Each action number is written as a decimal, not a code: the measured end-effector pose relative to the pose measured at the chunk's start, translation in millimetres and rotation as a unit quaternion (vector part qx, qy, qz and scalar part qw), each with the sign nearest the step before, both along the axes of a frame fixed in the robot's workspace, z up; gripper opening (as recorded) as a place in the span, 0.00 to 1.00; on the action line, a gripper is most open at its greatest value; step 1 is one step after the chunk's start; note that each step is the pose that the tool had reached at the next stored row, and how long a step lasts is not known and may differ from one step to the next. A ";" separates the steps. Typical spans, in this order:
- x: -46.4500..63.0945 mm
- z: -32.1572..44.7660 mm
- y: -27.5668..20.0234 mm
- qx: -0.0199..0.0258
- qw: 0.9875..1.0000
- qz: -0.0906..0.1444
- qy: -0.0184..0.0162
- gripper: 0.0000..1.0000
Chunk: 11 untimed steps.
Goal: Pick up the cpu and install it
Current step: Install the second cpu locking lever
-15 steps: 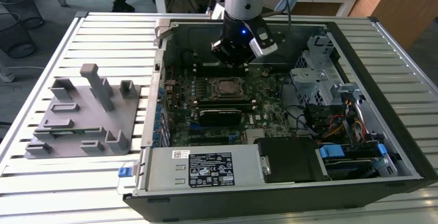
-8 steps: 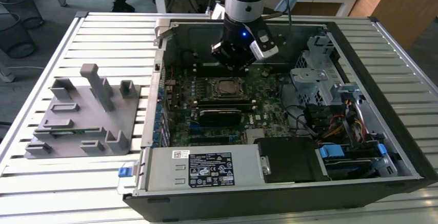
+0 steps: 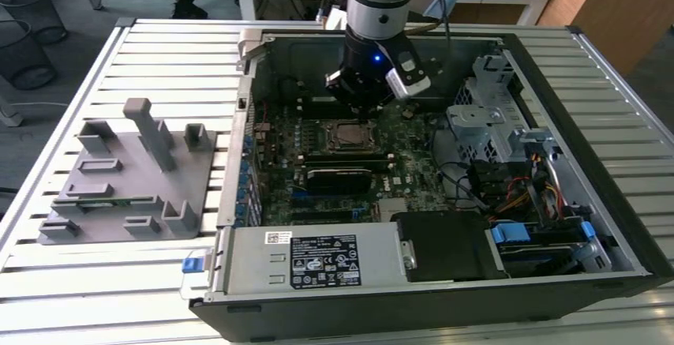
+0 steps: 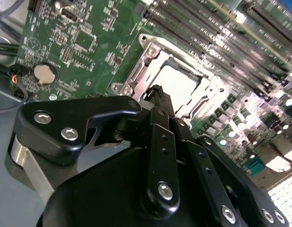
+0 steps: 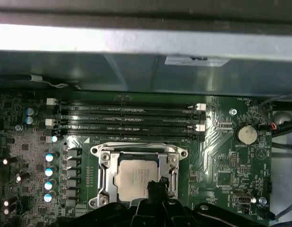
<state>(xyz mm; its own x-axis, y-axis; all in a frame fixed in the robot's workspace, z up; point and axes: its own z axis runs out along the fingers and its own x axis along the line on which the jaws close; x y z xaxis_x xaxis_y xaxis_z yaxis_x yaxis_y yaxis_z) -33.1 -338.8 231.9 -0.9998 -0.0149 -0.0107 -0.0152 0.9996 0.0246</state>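
Note:
The cpu (image 3: 348, 133) lies flat in the metal-framed socket (image 3: 328, 123) on the green motherboard inside the open computer case. Both wrist views show its pale silver top, cpu (image 5: 134, 177) and cpu (image 4: 181, 82), framed by the socket bracket (image 5: 105, 165). My gripper (image 3: 364, 113) hangs straight down over the far edge of the socket. The black fingers meet at a narrow tip, gripper (image 4: 157, 91) and gripper (image 5: 153, 186), shut with nothing between them. That tip sits just above one edge of the chip; I cannot tell whether it touches.
Memory slots (image 5: 127, 118) run beside the socket and a coin battery (image 5: 246, 134) sits nearby. A drive cage (image 3: 487, 116), cables (image 3: 506, 191) and a power supply (image 3: 316, 258) crowd the case. A grey parts fixture (image 3: 116, 179) stands on the slatted table at the exterior view's left.

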 end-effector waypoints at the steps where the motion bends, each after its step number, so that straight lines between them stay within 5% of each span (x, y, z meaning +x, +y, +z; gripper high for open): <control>1: 0.0 0.0 -1.4 0.000 1.000 0.000 0.000 0.11; 11: 0.0 8.1 -5.0 0.000 1.000 0.000 0.000 0.11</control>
<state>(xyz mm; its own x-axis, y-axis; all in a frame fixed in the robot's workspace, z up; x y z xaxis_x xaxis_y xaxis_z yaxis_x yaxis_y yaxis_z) -33.1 -343.8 240.0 -0.9998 -0.0149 -0.0106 -0.0152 0.9996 0.0245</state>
